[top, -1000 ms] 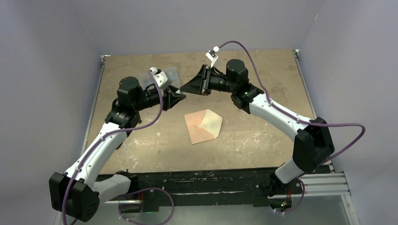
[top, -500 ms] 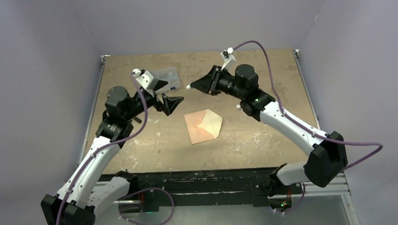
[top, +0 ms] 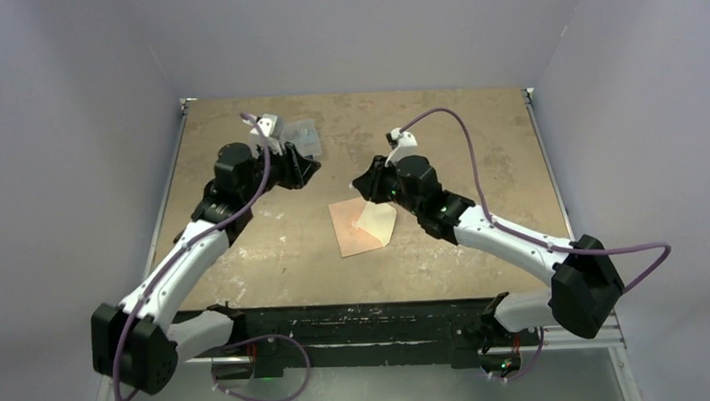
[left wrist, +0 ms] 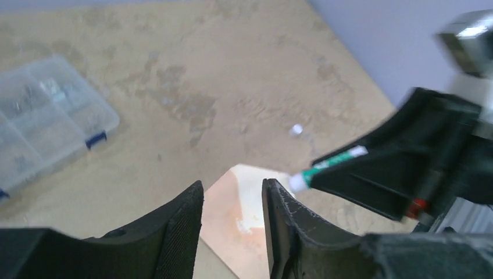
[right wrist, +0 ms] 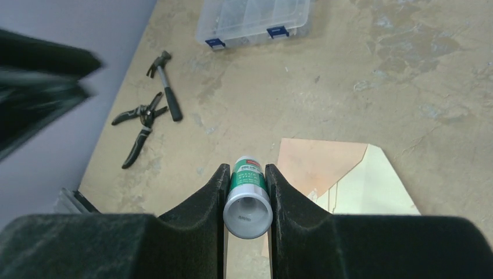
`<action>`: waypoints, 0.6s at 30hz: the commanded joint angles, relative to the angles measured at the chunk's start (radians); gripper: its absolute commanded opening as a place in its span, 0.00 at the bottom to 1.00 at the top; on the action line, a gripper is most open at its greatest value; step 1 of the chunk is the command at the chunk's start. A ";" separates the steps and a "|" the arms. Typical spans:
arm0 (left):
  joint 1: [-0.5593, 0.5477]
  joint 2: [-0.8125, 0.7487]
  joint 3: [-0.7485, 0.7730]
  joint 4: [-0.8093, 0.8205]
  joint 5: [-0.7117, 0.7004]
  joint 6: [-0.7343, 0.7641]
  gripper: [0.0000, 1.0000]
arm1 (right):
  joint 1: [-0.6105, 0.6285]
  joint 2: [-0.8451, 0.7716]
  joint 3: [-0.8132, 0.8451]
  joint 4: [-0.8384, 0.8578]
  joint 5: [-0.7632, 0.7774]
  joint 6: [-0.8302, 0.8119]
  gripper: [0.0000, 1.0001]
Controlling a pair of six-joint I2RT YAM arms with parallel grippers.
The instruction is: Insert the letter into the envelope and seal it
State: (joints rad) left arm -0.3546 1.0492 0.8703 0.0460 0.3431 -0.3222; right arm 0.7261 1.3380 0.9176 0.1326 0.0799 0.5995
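We saw the right gripper [right wrist: 246,173] clamped on a glue stick [right wrist: 248,200] near the envelope [top: 360,231], and the left gripper [left wrist: 232,189] with its jaws apart, holding nothing.

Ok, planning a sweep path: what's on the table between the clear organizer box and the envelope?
Nothing: bare tabletop runs between the clear organizer box and the envelope, as the right wrist view shows.

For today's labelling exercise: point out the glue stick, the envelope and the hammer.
glue stick [right wrist: 246,181]: right wrist view, green label.
envelope [top: 349,237]: top view, pink body.
hammer [right wrist: 169,96]: right wrist view, handle.
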 commanded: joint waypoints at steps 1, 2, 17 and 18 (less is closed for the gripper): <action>0.002 0.170 -0.048 -0.013 -0.026 -0.235 0.33 | 0.093 0.008 -0.026 -0.018 0.204 -0.034 0.00; 0.001 0.205 -0.079 0.039 0.009 -0.288 0.29 | 0.123 0.017 -0.031 -0.032 0.245 -0.029 0.00; -0.078 0.562 -0.159 0.412 0.107 -0.544 0.00 | 0.306 0.230 -0.032 -0.110 0.487 0.063 0.00; -0.080 0.579 -0.155 0.418 0.103 -0.552 0.00 | 0.306 0.242 -0.031 -0.106 0.489 0.063 0.00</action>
State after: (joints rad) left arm -0.4145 1.5742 0.6750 0.3473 0.4248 -0.8150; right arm 1.0340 1.5764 0.8619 0.0048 0.4744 0.6357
